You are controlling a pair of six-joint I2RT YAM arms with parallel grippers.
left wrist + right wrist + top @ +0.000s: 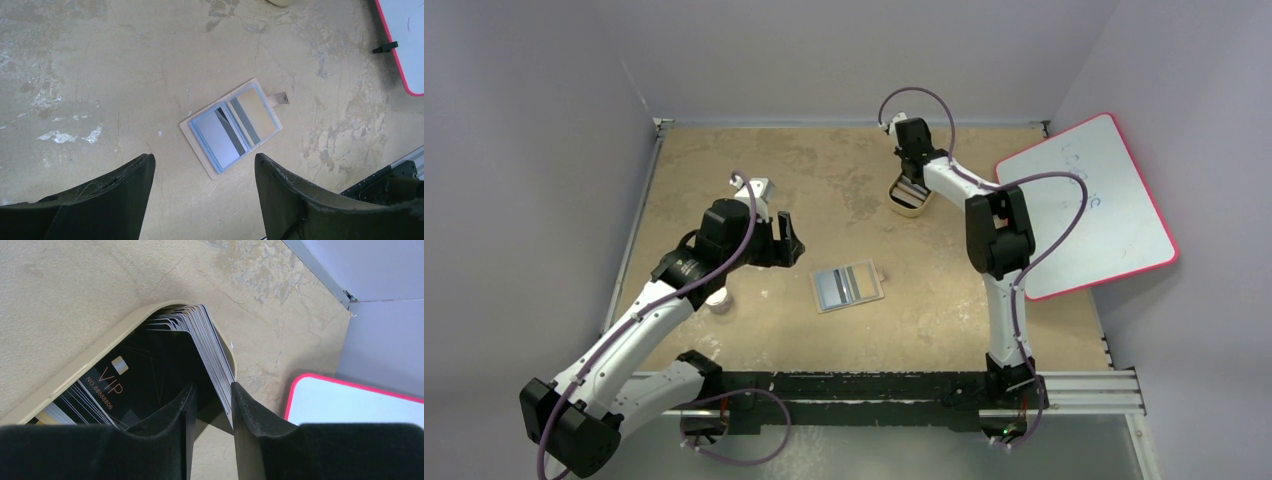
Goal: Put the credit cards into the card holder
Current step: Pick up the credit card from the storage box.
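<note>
The card holder [847, 287] lies spread open and flat on the desk [724, 160], between the two arms. In the left wrist view a pale blue-grey card [220, 136] sits in one of its panels. The other panel [255, 116] shows tan with a grey stripe, and the snap tab [278, 99] sticks out from that side.

The left gripper [204, 157] hangs just to the left of the card holder and above the desk. Its fingers [125, 185] are spread wide and hold nothing. A small pale round thing [717, 298] lies further left of the card holder, beside the left arm.

Beyond the card holder and a little to its right stands the tan tray [100, 352], with the remaining credit cards [210, 345] stacked on edge inside. A black one marked VIP faces outward. The right gripper [213, 387] reaches down into this tray. Its fingers are only slightly apart and straddle the end of the stack. The cards' edges run along one finger, and a dark gap separates them from the other.

Well to the right of the card holder, a red-rimmed whiteboard [1089, 205] leans at the desk's edge.
</note>
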